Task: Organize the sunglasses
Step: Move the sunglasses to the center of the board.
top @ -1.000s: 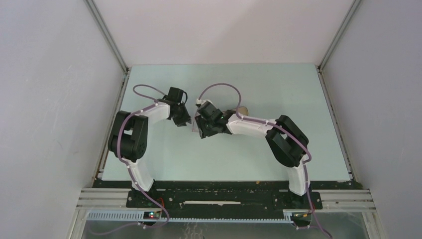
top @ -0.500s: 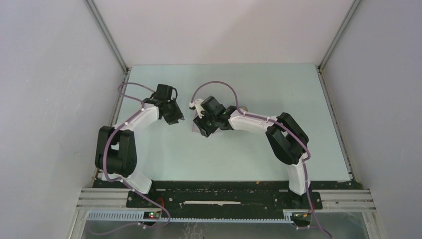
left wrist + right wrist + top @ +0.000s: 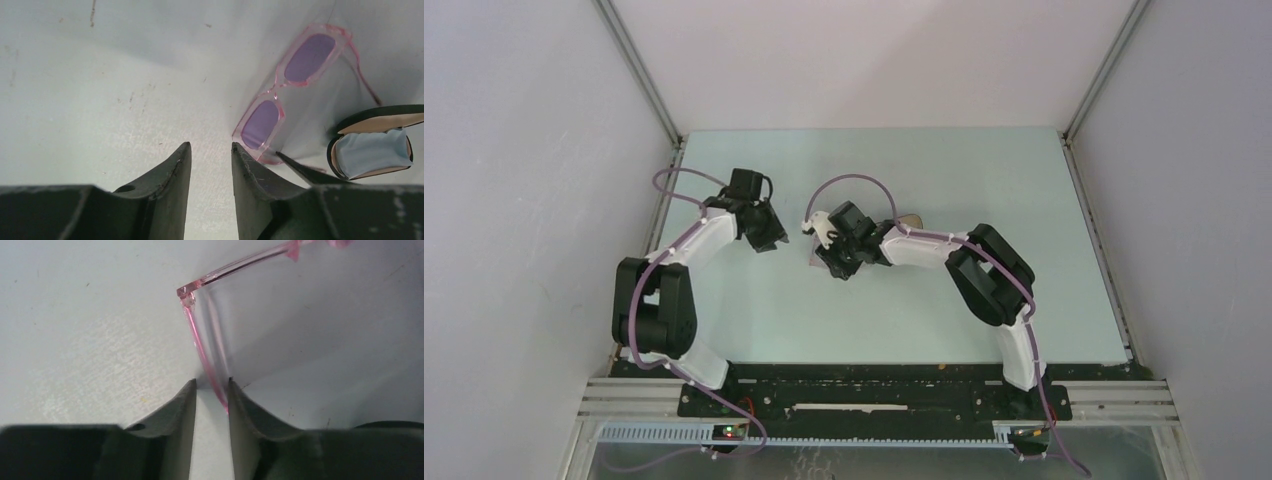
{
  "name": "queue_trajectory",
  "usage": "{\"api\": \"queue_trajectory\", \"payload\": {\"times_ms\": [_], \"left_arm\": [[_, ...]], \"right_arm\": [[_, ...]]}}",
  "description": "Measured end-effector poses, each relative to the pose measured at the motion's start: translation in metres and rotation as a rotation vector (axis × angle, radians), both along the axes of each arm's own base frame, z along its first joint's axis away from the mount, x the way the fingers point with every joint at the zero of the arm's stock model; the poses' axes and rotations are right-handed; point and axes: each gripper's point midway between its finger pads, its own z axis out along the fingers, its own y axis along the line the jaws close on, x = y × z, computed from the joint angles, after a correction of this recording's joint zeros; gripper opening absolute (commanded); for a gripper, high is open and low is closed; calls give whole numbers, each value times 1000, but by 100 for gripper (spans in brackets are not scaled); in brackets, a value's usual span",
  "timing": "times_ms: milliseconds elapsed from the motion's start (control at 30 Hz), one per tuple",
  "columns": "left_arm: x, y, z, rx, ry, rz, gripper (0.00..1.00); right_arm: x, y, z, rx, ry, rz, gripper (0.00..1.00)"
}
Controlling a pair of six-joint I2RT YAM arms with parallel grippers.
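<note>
Left wrist, the glasses: the sunglasses [image 3: 295,90] lie unfolded on the table [image 3: 100,90], their lens bar slanting from mid-frame up to the far right. Just past them the black case [image 3: 376,111] sits open with the blue-grey cloth [image 3: 372,152] inside.
Left wrist, fingers: the left gripper [image 3: 210,147] shows a narrow gap with nothing in it. The pink frame lies ahead and to its right, apart from it.
Right wrist, fingers: the right gripper [image 3: 211,382] is slightly parted. One thin temple arm runs in between the tips, close against the right-hand finger, and is not visibly pinched.
Right wrist, axis: that temple arm lies lengthwise along the fingers, and the lens bar crosses at the top.
Top external, nearer arm: the wrists are apart, the right one over the glasses and the left off to the side. The frame is too faint to make out here.
Coming move: closing the right fingers on the temple arm looks likeliest.
</note>
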Motion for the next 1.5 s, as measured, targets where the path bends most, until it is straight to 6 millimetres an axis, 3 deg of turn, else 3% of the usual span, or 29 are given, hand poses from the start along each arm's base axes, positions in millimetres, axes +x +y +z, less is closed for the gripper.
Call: {"api": "queue_trajectory", "payload": {"times_ms": [167, 367, 467, 567, 733, 1067, 1500], "left_arm": [[1, 14, 1, -16, 8, 34, 40], [-1, 24, 15, -37, -21, 57, 42], [-2, 20, 19, -56, -30, 37, 42], [-5, 14, 13, -79, -5, 4, 41], [-11, 2, -19, -85, 96, -34, 41], [-30, -23, -64, -47, 236, -115, 40], [-42, -65, -63, -72, 228, -276, 39]], "right_arm": [[-12, 7, -2, 0, -4, 81, 11], [-35, 20, -3, 11, -20, 177, 7], [-58, 24, -3, 10, -11, 228, 6], [-81, 29, -3, 15, 7, 282, 4], [-102, 33, -3, 30, 36, 338, 0], [-114, 33, -3, 51, 64, 407, 0], [-106, 29, -4, 36, 11, 448, 0]]}}
